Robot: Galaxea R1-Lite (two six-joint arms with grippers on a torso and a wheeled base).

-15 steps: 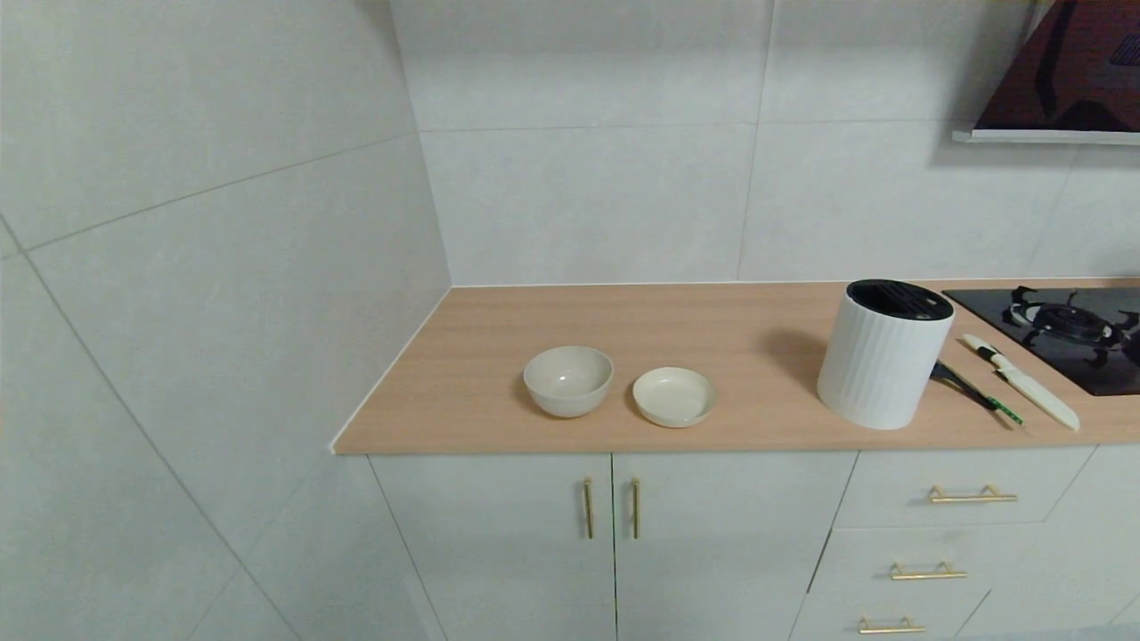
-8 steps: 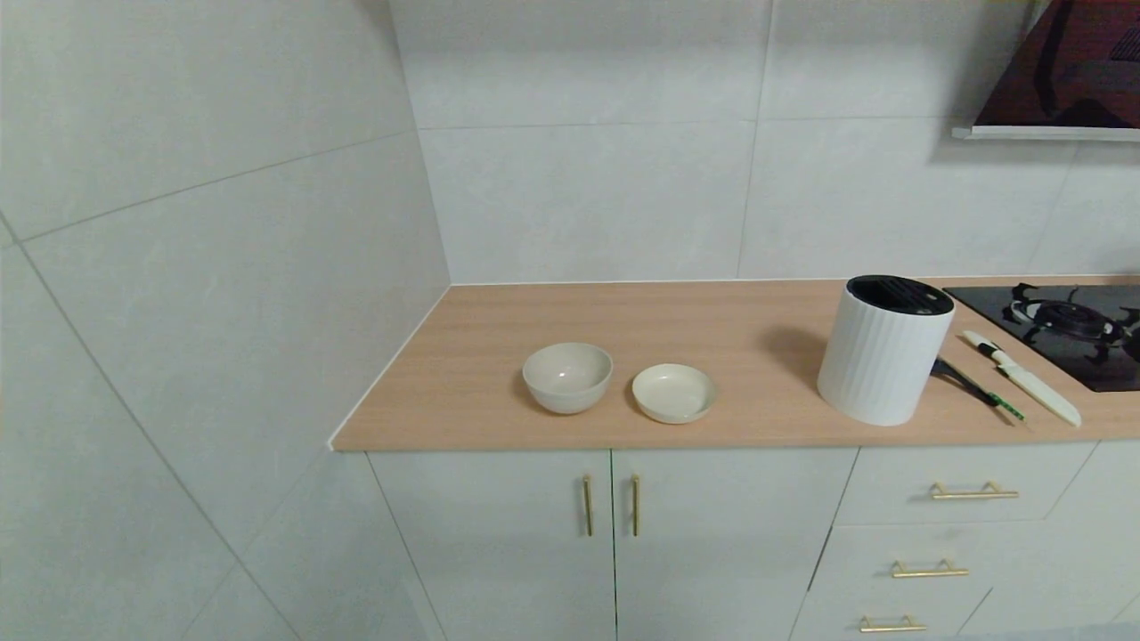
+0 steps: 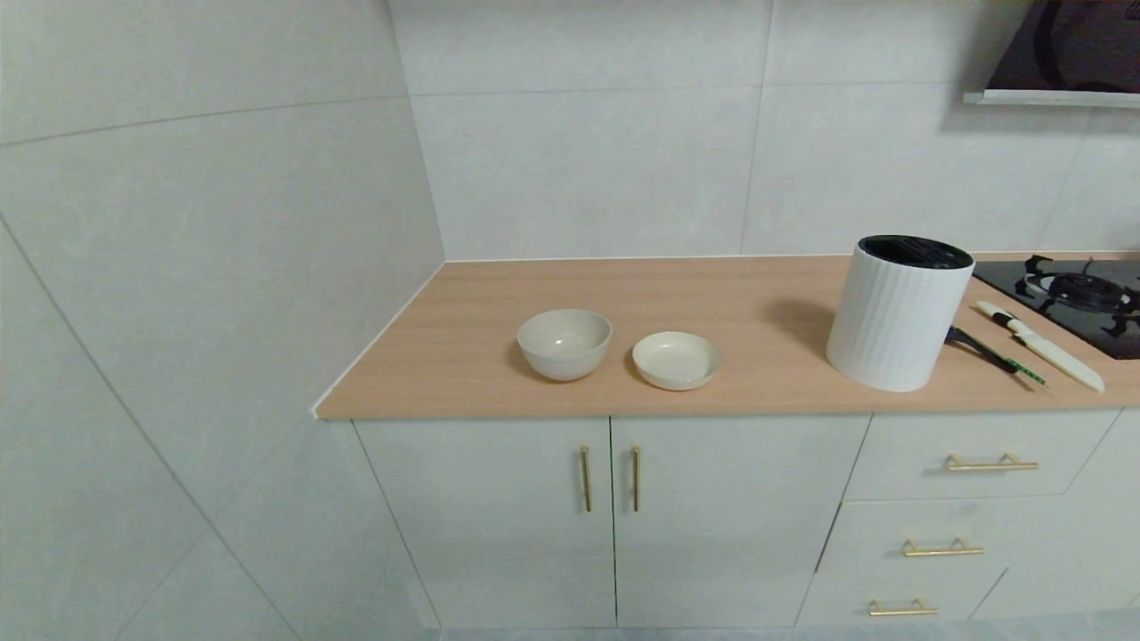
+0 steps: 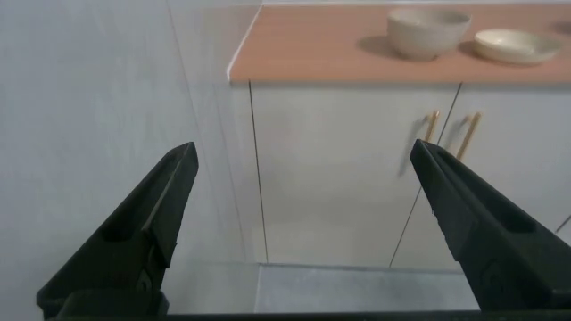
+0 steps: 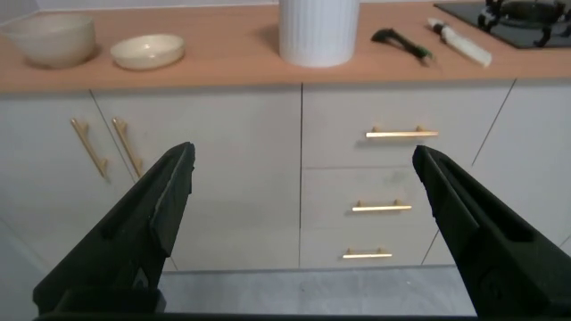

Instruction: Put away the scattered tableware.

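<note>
**Nothing picked up yet, both grippers spread and empty**

The left gripper (image 4: 312,236) is held with its fingers spread wide and nothing between them, down at cabinet-door level. The beige bowl (image 3: 564,343) is found ahead of it and higher up, well apart, on the wooden countertop (image 3: 712,294). The shallow dish (image 3: 675,360) is set just beside the bowl, on the side toward the right arm, not touching it. Both look like glazed ware, so stiff, fairly light, probably slick and chippable should be assumed. A rim pinch is suggested, one finger inside the wall and one outside. Less is offered by the dish's low rim, so it's likely the fussier one.

The right gripper (image 5: 308,236) is likewise spread open and empty, also low, in front of the drawers (image 5: 339,125). Ahead of it and above, the white ribbed holder (image 3: 898,312) is stood upright. Past the holder, further to this gripper's right, a black utensil with a green tip (image 3: 989,354) and a pale knife (image 3: 1040,347) are laid flat by the hob (image 3: 1078,294), near each other but apart. These are thin and rigid and should be taken by the handle, never the blade. Lying flat, they'll probably be awkward to get under.
</note>
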